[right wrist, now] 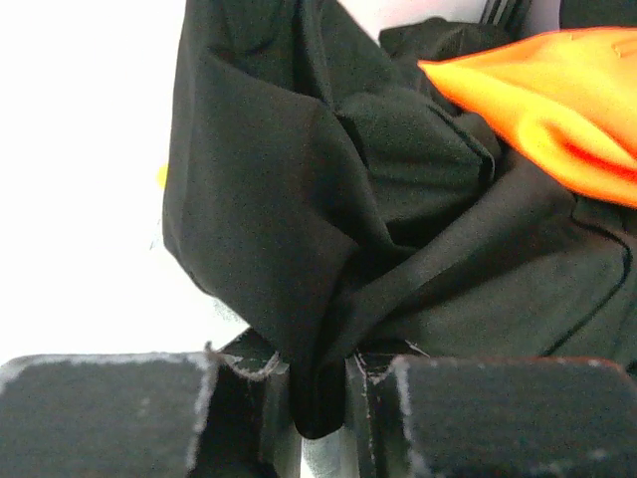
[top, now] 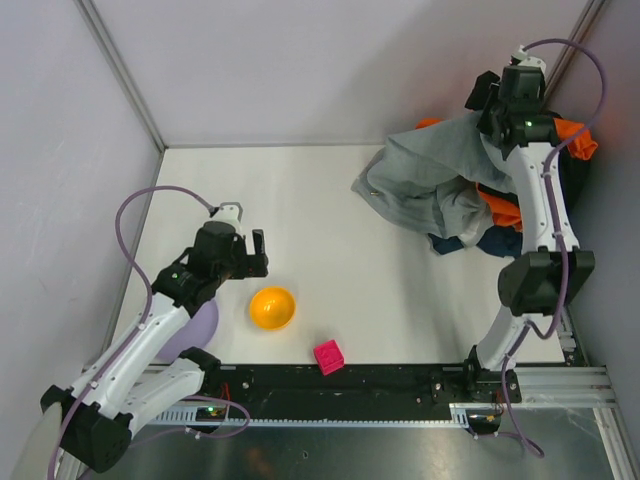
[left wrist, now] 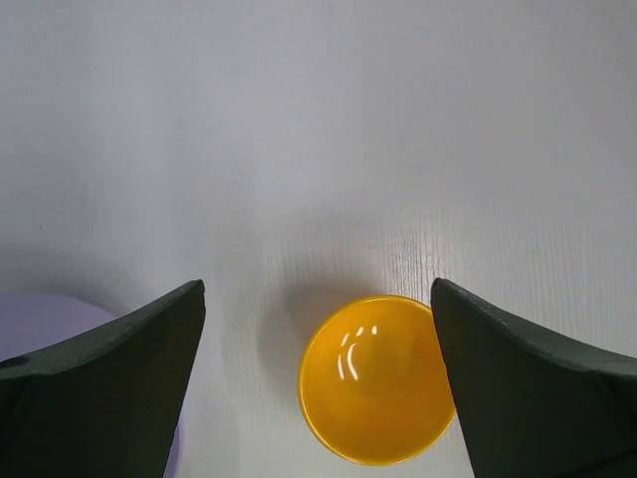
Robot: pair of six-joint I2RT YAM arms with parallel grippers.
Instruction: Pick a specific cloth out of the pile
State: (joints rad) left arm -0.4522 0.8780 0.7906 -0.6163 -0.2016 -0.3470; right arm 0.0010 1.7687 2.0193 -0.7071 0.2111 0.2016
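**Clamped on a dark fold — make sure it is the navy one**

Wide-spread fingers of the left claw [left wrist: 318, 286] fill the bottom of its wrist view, holding nothing, poised over the yellow-orange bowl [left wrist: 376, 378] near the table's [top: 330, 220] left edge. It has no part in this step and is best left there.

Across at the far right corner sits the pile [top: 430, 185], a grey garment draped over its top. The right claw [right wrist: 318, 398] is at the pile's far side, nearly closed, with a fold of dark fabric [right wrist: 269, 199] pinched between its fingers; an orange garment [right wrist: 557, 90] lies just beside that fold. The fabric looks black in the wrist view, so whether it belongs to the navy cloth [top: 497, 243] I cannot tell — navy shows only at the pile's near side, tucked under the grey.

My advice: lift slowly and straight up, watch which colour comes free, and keep the grip tight. If grey or orange rides along, let go and take hold again nearer the navy.
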